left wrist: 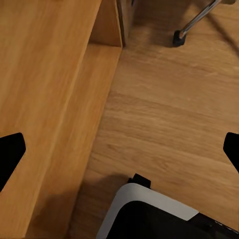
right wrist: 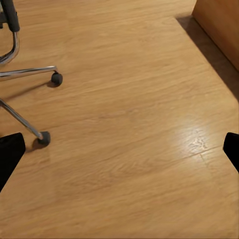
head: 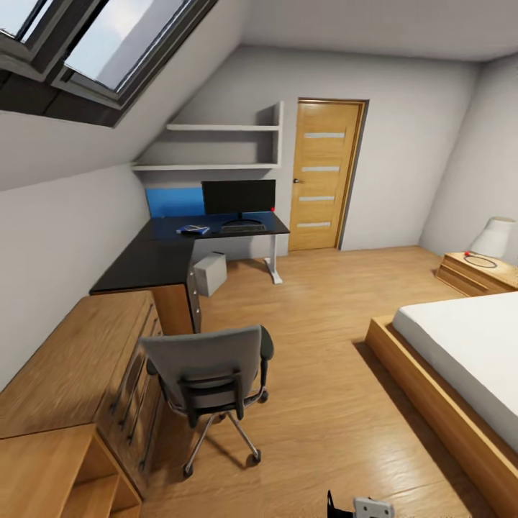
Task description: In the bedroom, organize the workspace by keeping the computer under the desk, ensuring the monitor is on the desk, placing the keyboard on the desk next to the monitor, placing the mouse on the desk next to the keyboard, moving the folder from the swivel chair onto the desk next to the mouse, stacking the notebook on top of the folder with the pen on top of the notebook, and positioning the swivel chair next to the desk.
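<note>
The swivel chair [head: 208, 374] stood on the wooden floor [head: 324, 403] well apart from the desk [head: 155, 259], its grey back turned to the camera and its seat hidden behind that back, close beside a light wooden cabinet [head: 72, 374]. The black desk filled the far corner under the sloping wall. On it the monitor [head: 238, 197] stood upright, with the keyboard [head: 242, 227] lying just in front of its foot. To the left of the keyboard lay a small blue and white heap [head: 194, 229], too small to make out. The computer [head: 211, 273] sat on the floor under the desk, next to the drawers. A wooden door [head: 325, 175] was shut behind the desk, and a bed [head: 467, 352] lay at the right. The left gripper [left wrist: 119, 149] was spread wide and held nothing, hanging over the floor beside the cabinet. The right gripper [right wrist: 119, 149] was likewise wide and held nothing, above bare floor near the chair's chrome legs [right wrist: 25, 74].
</note>
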Controlling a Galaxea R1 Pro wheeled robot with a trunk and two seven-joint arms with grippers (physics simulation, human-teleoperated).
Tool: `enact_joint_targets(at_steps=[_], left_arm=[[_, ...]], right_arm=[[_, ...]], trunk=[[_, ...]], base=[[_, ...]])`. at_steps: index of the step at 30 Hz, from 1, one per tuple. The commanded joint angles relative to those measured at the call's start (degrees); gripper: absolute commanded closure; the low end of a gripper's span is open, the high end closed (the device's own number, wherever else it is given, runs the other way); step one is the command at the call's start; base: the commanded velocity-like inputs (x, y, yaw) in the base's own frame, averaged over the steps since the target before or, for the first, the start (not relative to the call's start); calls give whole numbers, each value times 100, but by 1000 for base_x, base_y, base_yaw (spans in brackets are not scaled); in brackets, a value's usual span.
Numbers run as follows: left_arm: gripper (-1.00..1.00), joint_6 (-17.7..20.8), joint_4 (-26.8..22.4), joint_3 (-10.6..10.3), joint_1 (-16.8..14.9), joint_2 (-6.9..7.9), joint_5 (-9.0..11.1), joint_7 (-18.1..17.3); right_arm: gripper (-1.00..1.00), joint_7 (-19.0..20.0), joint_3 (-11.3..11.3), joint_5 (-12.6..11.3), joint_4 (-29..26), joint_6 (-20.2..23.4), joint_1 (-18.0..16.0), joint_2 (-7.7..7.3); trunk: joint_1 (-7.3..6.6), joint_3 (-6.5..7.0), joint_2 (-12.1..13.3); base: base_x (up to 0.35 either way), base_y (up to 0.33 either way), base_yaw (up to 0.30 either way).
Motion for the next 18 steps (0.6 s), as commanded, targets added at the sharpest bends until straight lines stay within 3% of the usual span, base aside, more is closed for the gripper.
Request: enact_joint_targets(at_steps=[1, 7, 18], left_arm=[[-100, -11, -12, -49, 3, 7, 38, 43], [-100, -16, -12, -41, 7, 7, 34, 43], [-100, -21, -210, -28, 6, 1, 55, 55]], right_arm=[[-100, -27, 48, -35, 6, -15, -6, 0], [-100, -26, 43, -30, 6, -28, -6, -7], [-100, -26, 42, -26, 21, -24, -6, -39]], trunk=[[3, -11, -11], [3, -11, -11], [3, -11, -11]], base=[[-14, 256, -8], [-5, 224, -3], [0, 32, 0]])
